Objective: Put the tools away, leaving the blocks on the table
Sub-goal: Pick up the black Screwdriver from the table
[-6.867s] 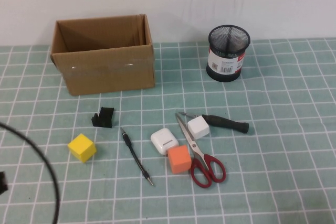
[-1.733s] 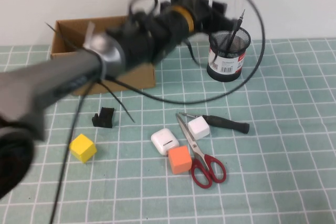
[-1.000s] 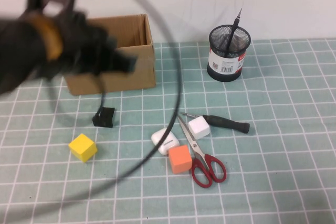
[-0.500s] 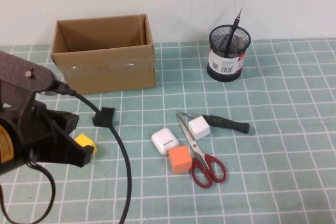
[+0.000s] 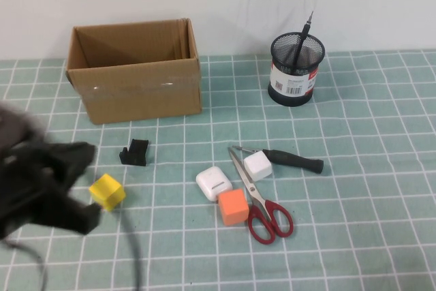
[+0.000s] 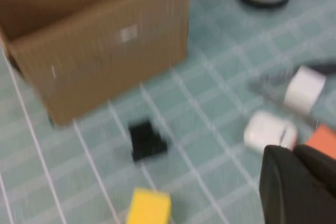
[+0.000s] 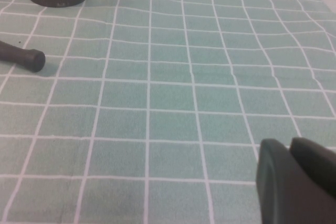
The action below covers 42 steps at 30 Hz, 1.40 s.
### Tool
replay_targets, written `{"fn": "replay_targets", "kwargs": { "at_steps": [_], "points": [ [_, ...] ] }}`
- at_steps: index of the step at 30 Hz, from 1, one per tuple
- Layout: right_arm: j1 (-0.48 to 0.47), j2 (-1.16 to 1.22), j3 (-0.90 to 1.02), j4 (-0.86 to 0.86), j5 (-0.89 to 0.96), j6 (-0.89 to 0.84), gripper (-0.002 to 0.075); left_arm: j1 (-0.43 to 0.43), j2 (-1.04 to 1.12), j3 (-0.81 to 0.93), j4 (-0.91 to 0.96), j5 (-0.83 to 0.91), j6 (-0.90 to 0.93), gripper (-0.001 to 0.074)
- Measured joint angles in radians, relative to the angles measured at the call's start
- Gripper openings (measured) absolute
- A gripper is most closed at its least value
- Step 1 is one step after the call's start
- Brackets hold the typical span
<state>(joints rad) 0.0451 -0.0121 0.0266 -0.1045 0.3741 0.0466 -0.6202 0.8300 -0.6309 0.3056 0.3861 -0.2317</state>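
We see the left pincer (image 5: 48, 189) as a dark blur low at the left edge of the worktop (image 5: 381, 236), just beside the yellow block (image 5: 107, 191); its tips are shut together and it has hold of nothing. The right pincer (image 7: 294, 182) shows only in its own wrist view, over bare grid w/ the screwdriver's handle end nearby; it is shut too.

The thin pen-like driver (image 5: 300, 37) stands tilted in the black mesh cup (image 5: 296, 69) at the back right, metal tip up. The red-handled scissors (image 5: 262, 202) lie flat near the middle, blades pointing away from us. The orange block (image 5: 233, 207) sits against their left side, the white block (image 5: 258, 165) near the blade tips. The black-handled screwdriver (image 5: 293, 161) lies just right of the white block, shaft toward it. A white earbud case (image 5: 213, 182) rests left of the scissors, close to the orange block. A black clip (image 5: 135, 152) sits in front of the open cardboard box (image 5: 136, 73) at back left.
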Motion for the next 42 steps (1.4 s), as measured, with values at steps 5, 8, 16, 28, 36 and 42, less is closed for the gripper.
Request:
{"fn": "replay_targets", "kwargs": {
  "at_steps": [5, 8, 16, 28, 36, 42],
  "points": [
    [0.000, 0.000, 0.000, 0.000, 0.000, 0.000, -0.0007, 0.163, -0.214, 0.201, -0.156, -0.336, 0.232, -0.0001],
    [0.000, 0.000, 0.000, 0.000, 0.000, 0.000, -0.0007, 0.271, -0.343, 0.346, -0.207, -0.526, 0.291, -0.0001],
    [0.000, 0.000, 0.000, 0.000, 0.000, 0.000, -0.0007, 0.444, -0.666, 0.593, -0.245, -0.598, 0.295, -0.0002],
    [0.000, 0.000, 0.000, 0.000, 0.000, 0.000, -0.0007, 0.474, -0.838, 0.658, -0.255, -0.292, 0.247, -0.0003],
    [0.000, 0.000, 0.000, 0.000, 0.000, 0.000, -0.0007, 0.474, -0.838, 0.658, -0.255, -0.038, 0.223, -0.0003],
    [0.000, 0.000, 0.000, 0.000, 0.000, 0.000, -0.0007, 0.474, -0.838, 0.658, -0.255, -0.035, 0.221, -0.0003]
  ]
}}
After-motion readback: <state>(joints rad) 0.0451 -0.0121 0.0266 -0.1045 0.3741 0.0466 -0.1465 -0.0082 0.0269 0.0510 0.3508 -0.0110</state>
